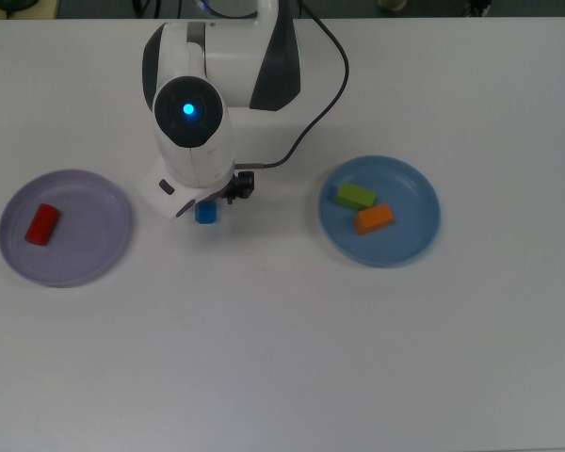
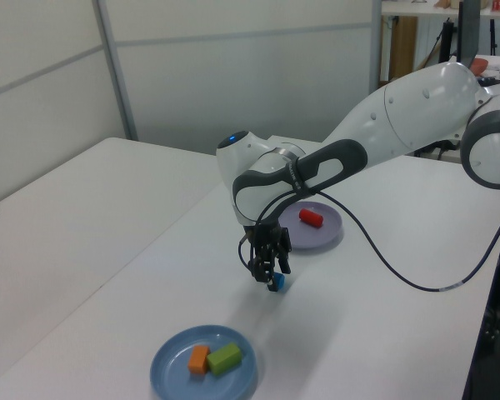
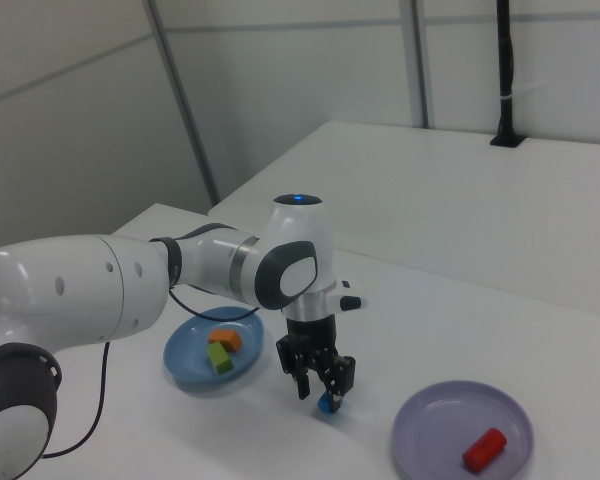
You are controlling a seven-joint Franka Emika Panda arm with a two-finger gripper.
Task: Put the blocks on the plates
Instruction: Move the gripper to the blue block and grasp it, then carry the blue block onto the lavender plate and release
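Jaws of the black two-finger gripper stand apart and point straight down, one finger on each side of the small stubby blue block, which rests on the white table; whether the fingers press it cannot be told. In the left view the gripper hangs right over the blue block, and in the top view most of the block shows below the white arm's wrist.

Nearest in the right view, the round pale lavender plate holds the small red oblong block, lying flat towards the right view's right. The blue block sits on bare table between the two plates, closer to the lavender one in the top view. Farther back in the right view, the round medium-blue plate carries the green oblong block and the orange oblong block, side by side and touching. A black cable loops from the arm across the tabletop.
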